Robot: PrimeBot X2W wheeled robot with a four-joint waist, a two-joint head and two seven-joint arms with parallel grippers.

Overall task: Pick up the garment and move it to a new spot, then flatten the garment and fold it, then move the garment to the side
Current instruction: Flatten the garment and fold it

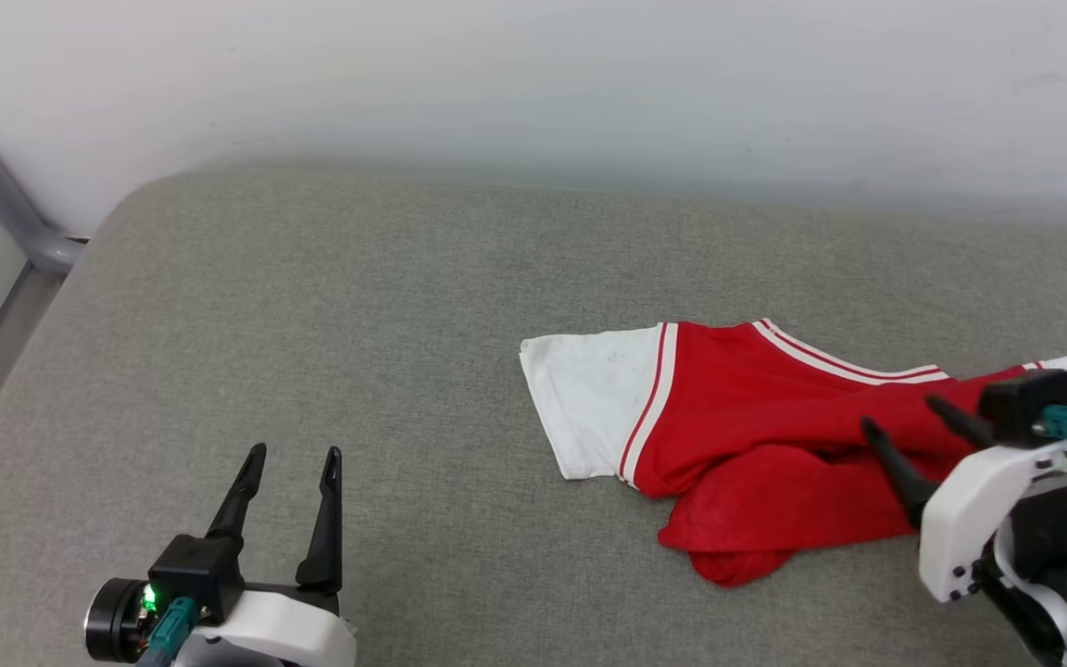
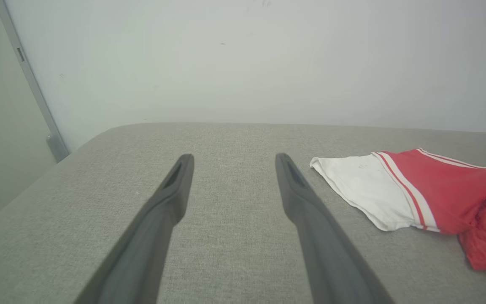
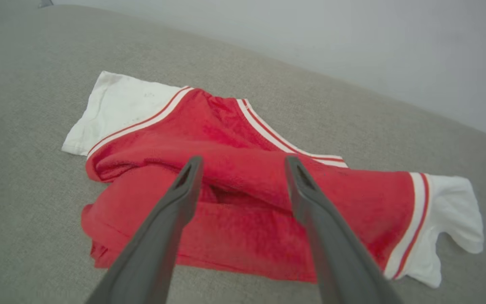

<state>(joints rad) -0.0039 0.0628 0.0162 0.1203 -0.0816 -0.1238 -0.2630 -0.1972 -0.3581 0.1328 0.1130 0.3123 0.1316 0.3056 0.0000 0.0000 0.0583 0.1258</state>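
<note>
Hovering over the bunched red middle of the garment (image 1: 737,417), the right hand (image 1: 899,415) holds its fingers apart, seemingly lined up to pinch that fold. The left hand (image 1: 296,454), fingers apart too, sits well clear over bare fabric. The garment lies rumpled on the right of a grey upholstered pad (image 1: 311,278); pale wall (image 1: 589,74) behind, grey metal frame (image 1: 6,204) at the left.

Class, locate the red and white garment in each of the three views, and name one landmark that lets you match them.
Head view: the garment lies crumpled, right of centre.
Left wrist view: garment at the right edge, cut off.
Right wrist view: garment across the middle.
Shared landmark: its white sleeve with striped trim.
</note>
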